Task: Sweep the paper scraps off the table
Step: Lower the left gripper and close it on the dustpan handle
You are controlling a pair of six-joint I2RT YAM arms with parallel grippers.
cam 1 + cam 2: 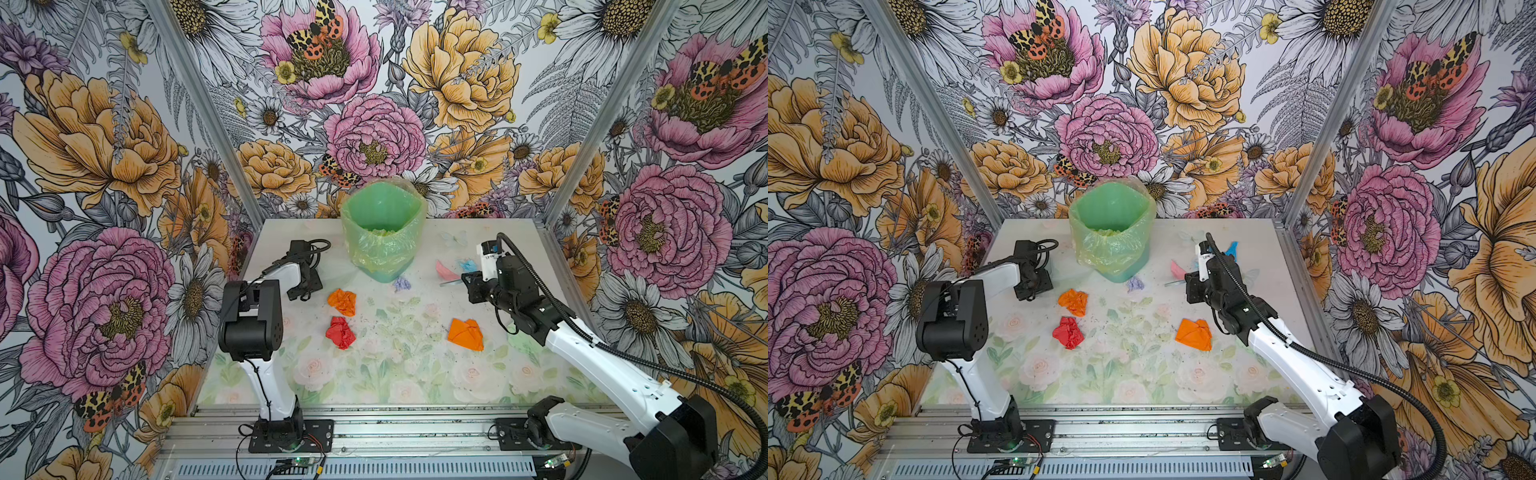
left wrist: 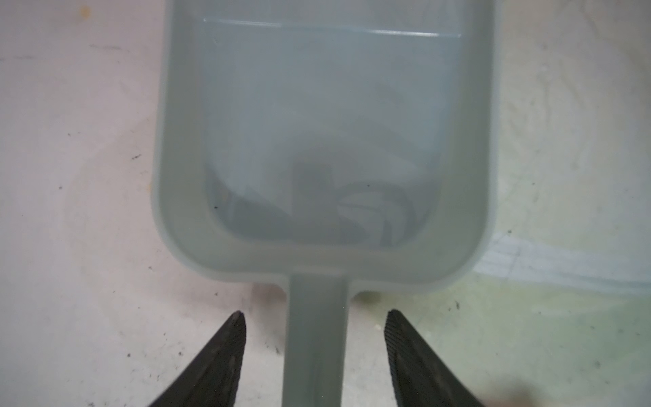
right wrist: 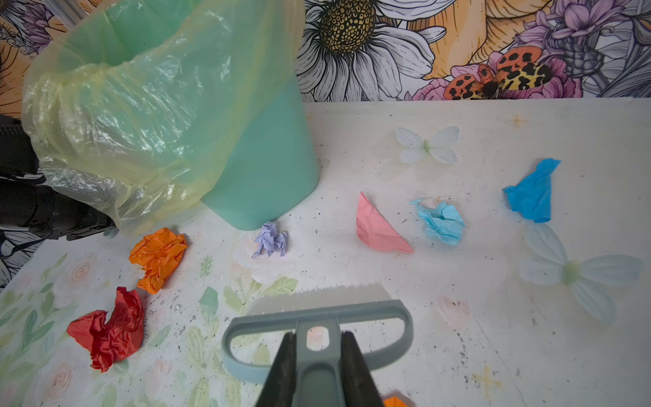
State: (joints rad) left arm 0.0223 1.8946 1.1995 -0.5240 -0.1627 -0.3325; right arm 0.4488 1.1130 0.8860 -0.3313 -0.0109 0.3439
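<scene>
Progress: early, by my reading. Tools are being taken up and nothing looks swept yet. Seven paper scraps (image 1: 340,332) lie loose on the tabletop (image 1: 415,374).
Scraps, left of centre: crumpled orange scrap (image 1: 343,301) and red scrap (image 3: 109,331), just beside each other.
Scraps, right of centre: flat orange scrap (image 1: 466,334), well apart from the rest.
Scraps, far side: lilac scrap (image 3: 270,243) just beside the base of the bin (image 1: 384,232). Pink scrap (image 3: 377,229), pale blue scrap (image 3: 442,222) and deep blue scrap (image 3: 530,192) are strung out toward the far right corner.
Left claw (image 2: 313,313): near the left edge, in the far half. Jaws stand apart, one either side of the handle of the dustpan (image 2: 324,141), with a gap on each side. Nothing is gripped.
Right claw (image 3: 317,338): right of centre, clamped tight on the handle of the brush (image 3: 317,313), bristles aimed toward the pink scrap. Cannot tell whether the bristles touch the tabletop.
Dustpan contents: tray bare except for a dark speck or two; no paper in it.
Bin contents: stands at the middle of the far edge, lined with a pale yellow-green bag. Only crumpled liner shows at the bottom, and I cannot tell whether any scrap is inside.
Left to do: grip the dustpan, brush all seven scraps into it, and presumably tip them into the bin.
</scene>
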